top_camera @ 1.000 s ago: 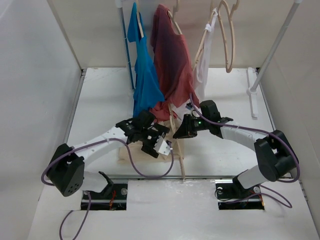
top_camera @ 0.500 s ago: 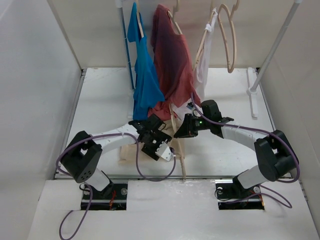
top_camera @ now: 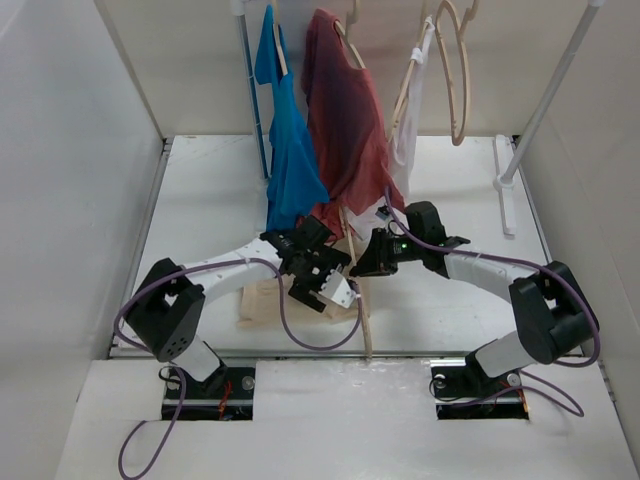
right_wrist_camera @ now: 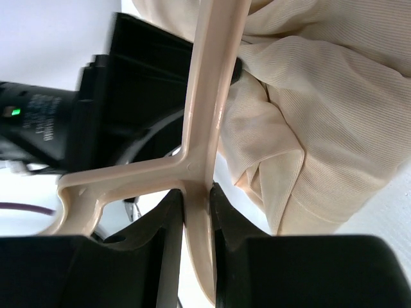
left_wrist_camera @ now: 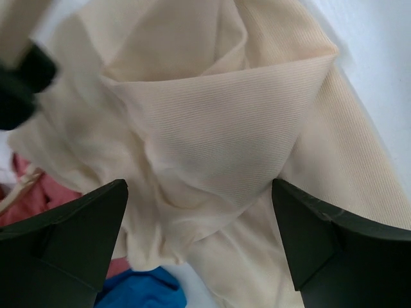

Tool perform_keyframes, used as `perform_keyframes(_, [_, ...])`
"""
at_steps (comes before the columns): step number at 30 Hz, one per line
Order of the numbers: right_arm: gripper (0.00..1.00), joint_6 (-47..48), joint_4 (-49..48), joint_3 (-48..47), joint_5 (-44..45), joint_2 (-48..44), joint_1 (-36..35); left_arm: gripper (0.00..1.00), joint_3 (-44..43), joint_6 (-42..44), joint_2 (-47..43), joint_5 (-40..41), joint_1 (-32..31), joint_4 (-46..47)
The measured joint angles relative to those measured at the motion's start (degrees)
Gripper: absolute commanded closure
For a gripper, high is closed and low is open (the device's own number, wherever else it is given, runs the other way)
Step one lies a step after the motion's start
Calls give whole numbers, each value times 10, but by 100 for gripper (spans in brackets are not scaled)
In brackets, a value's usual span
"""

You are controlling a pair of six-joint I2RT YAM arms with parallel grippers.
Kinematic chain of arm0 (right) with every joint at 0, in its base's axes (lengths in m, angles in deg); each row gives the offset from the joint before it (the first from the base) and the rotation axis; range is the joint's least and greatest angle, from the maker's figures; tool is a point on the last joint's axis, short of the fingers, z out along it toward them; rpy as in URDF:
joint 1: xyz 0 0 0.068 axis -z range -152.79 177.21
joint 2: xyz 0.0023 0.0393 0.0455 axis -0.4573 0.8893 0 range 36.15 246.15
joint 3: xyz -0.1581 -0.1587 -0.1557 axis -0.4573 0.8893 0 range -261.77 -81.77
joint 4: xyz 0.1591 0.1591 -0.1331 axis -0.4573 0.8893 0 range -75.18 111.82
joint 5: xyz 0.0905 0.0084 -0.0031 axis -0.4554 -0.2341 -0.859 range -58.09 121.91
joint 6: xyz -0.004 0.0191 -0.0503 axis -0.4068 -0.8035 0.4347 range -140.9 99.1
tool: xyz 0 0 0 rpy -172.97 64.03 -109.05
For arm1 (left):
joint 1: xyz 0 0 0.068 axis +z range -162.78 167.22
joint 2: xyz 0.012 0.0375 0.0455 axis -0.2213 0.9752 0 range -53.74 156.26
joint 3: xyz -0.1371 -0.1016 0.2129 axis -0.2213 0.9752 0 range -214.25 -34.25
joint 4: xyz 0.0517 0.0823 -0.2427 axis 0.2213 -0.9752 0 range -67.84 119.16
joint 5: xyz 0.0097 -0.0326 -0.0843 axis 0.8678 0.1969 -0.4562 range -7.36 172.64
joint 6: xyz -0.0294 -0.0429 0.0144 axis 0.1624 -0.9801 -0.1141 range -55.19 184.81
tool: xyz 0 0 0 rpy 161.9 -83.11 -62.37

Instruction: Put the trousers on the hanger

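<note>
The trousers (top_camera: pixel 255 305) lie crumpled on the table (top_camera: pixel 200 190), near its front edge and left of centre, partly hidden under the left arm. In the left wrist view the trousers (left_wrist_camera: pixel 212 122) fill the frame as wrinkled cream folds. The left gripper (left_wrist_camera: pixel 199 189) hovers over them with its jaws wide apart, gripping nothing. In the top view the left gripper (top_camera: pixel 335 290) sits just beside the hanger (top_camera: pixel 364 330), whose thin tan bar runs toward the table's front edge.

In the right wrist view the right gripper (right_wrist_camera: pixel 196 205) is clamped on the hanger (right_wrist_camera: pixel 209 96), with one finger on each side of its bar just below a junction. A fold of the trousers (right_wrist_camera: pixel 308 128) is bunched against the right side of that bar. In the top view the right gripper (top_camera: pixel 358 265) faces the left one at close range.

Behind both arms, a blue garment (top_camera: pixel 290 170), a red T-shirt (top_camera: pixel 345 130) and a small white garment (top_camera: pixel 405 130) hang side by side. A white rack pole (top_camera: pixel 550 90) slants at the far right.
</note>
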Motion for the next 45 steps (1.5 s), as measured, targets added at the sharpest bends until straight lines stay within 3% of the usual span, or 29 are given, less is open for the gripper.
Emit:
perform_keyframes(2, [100, 0, 0, 1, 0, -2, 0, 19, -1, 8, 14, 7, 0, -6])
perform_keyframes(4, [100, 0, 0, 2, 0, -4, 1, 37, -1, 18, 27, 15, -3, -10])
perform_keyframes(5, [100, 0, 0, 2, 0, -4, 1, 48, -1, 22, 32, 19, -4, -12])
perform_keyframes(6, [100, 0, 0, 3, 0, -5, 1, 71, -1, 26, 35, 22, -5, -15])
perform_keyframes(9, [100, 0, -2, 6, 0, -7, 3, 100, -2, 27, 44, 28, -9, -17])
perform_keyframes(17, [100, -15, -1, 64, 11, -83, 33, 100, -45, -53, 24, 24, -5, -47])
perform_keyframes(26, [100, -41, 50, 104, 42, -230, 80, 100, -35, -70, -215, 6, 22, -75])
perform_keyframes(35, [100, -10, 199, 104, 100, -268, 126, 100, 20, -76, -265, 25, 23, -111])
perform_keyframes(45, [100, 27, 324, 67, 162, -309, 137, 100, 80, -70, -329, 41, 23, -84])
